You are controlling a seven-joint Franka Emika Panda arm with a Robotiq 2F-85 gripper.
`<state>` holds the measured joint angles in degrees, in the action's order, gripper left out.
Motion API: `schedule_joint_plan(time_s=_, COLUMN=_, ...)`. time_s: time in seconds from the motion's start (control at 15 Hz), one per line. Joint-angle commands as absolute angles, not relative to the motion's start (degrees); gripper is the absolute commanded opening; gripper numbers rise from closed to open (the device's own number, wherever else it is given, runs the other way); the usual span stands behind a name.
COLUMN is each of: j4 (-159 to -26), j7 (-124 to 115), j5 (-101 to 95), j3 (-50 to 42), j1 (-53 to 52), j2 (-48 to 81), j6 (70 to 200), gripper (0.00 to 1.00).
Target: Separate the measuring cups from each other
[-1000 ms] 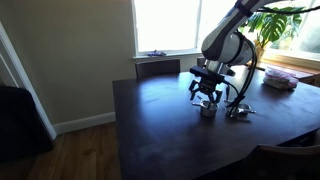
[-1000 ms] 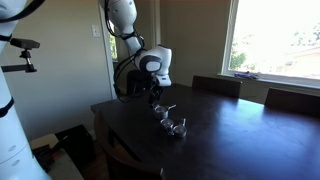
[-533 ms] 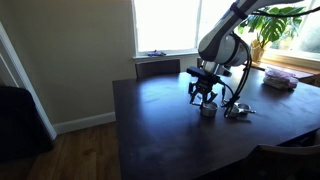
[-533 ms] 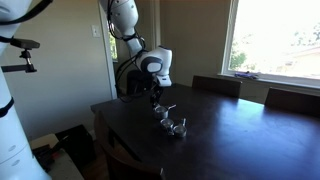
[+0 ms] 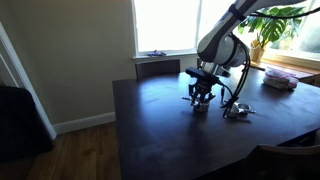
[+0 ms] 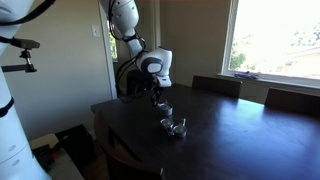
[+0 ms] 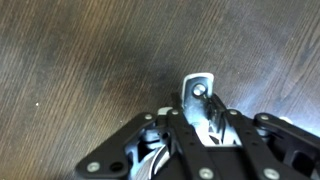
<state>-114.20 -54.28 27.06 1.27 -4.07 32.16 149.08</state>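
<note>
On the dark wooden table (image 5: 150, 120) my gripper (image 5: 201, 97) hangs low over one small silver measuring cup (image 5: 201, 106). The wrist view shows that cup's flat handle (image 7: 198, 90), with a hole at its end, standing between the fingers of my gripper (image 7: 200, 118), which press on it from both sides. The other measuring cups (image 5: 236, 112) lie together a short way off, apart from the gripper. In an exterior view the gripper (image 6: 157, 100) sits above the held cup (image 6: 166, 110), with the remaining cups (image 6: 176, 127) closer to the table's edge.
Chair backs (image 5: 158, 68) (image 6: 216, 86) stand along the table's far side. A pinkish bundle (image 5: 279, 81) lies on the table near a leafy plant (image 5: 272, 25) by the window. A bracket arm with a camera (image 6: 22, 60) stands off the table's corner.
The fingers have closed in on the cup's handle. The gripper has shifted slightly along the table, away from the other cups, and the cup under it has shifted with it.
</note>
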Motion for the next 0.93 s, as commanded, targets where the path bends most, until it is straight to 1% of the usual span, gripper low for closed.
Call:
schedule_joint_plan(time_s=0.0, j4=-117.7, j7=-54.0, j5=26.9, j3=1.4, j1=-4.7, j2=29.5, j6=150.8, gripper=0.13)
schedule_joint_plan(time_s=0.87, j4=-134.5, j7=-46.8, j5=24.2, j3=1.6, j1=-6.7, j2=14.6, j6=160.4, gripper=0.13)
